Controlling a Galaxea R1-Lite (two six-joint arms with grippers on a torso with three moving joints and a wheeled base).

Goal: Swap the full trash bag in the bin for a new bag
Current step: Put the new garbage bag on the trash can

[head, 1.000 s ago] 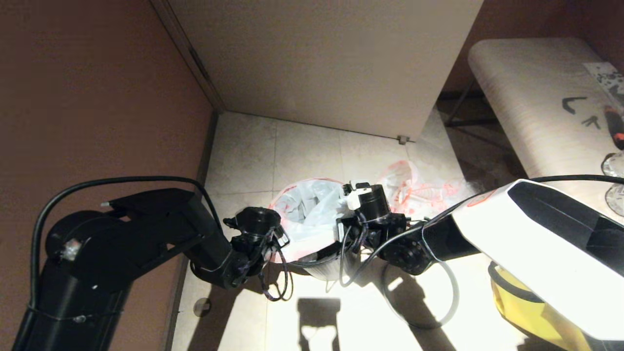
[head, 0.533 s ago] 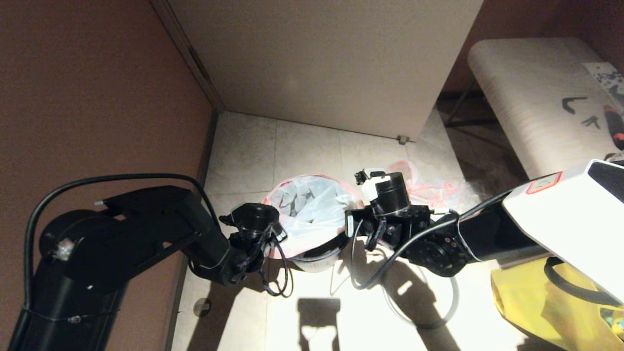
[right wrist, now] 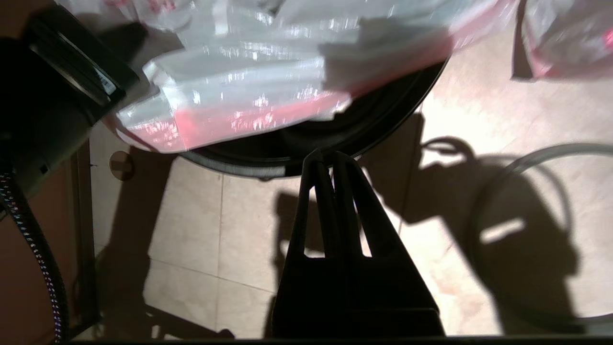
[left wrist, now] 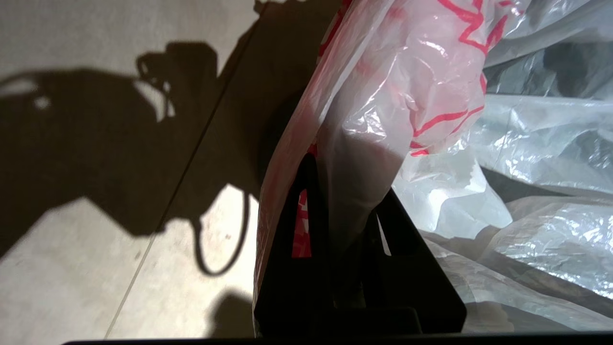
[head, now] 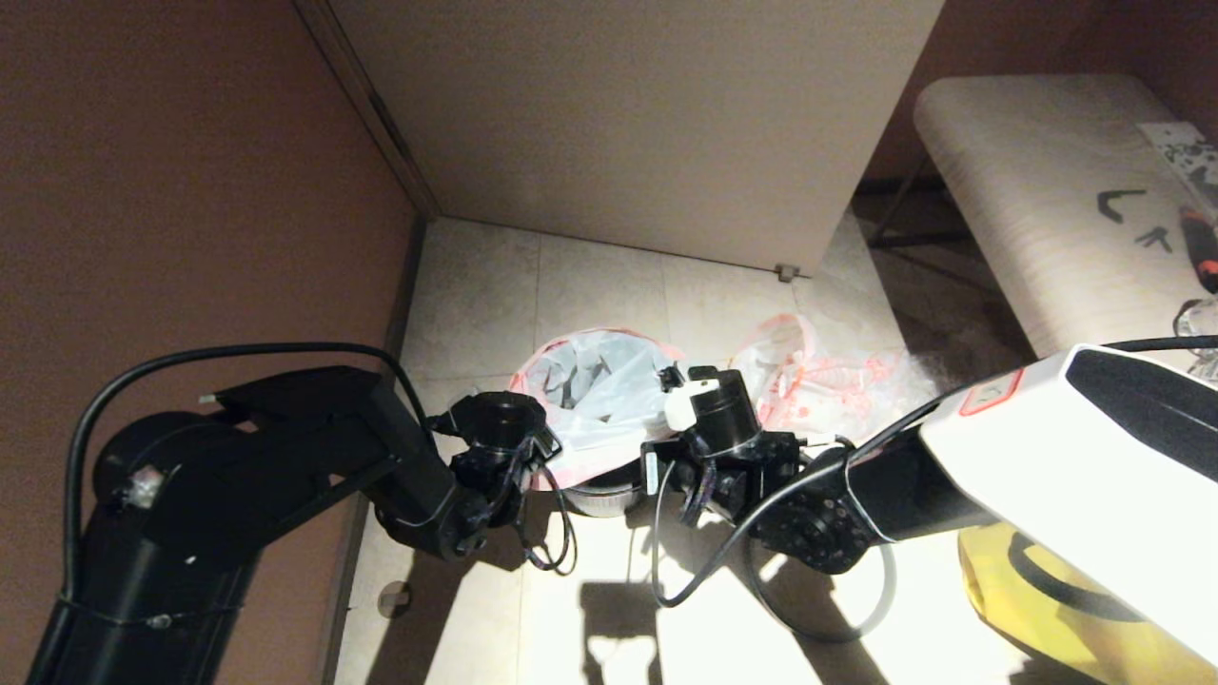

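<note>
left arm reaches in along the brown wall. left gripper [left wrist: 352, 191] sits at the bin's left side, jaws clamped on a gathered fold of the new bag [head: 599, 395], at its pinkish-red edge. the new bag drapes over the mouth of the bin [head: 609, 495], open and crumpled, its rim spilling over the left and far sides. the bin stands on the tiled floor [head: 476, 285] near the corner; its dark near wall and inside show below the bag in the right wrist view.

right gripper [right wrist: 330, 165] hangs just at the bin's near-right rim, jaws pressed together with nothing between them.

the full trash bag [head: 828, 376] lies on the floor just right of the bin, lumpy, red print showing through. yellow bag [head: 1047, 609] at lower right, partly behind the white right arm.
</note>
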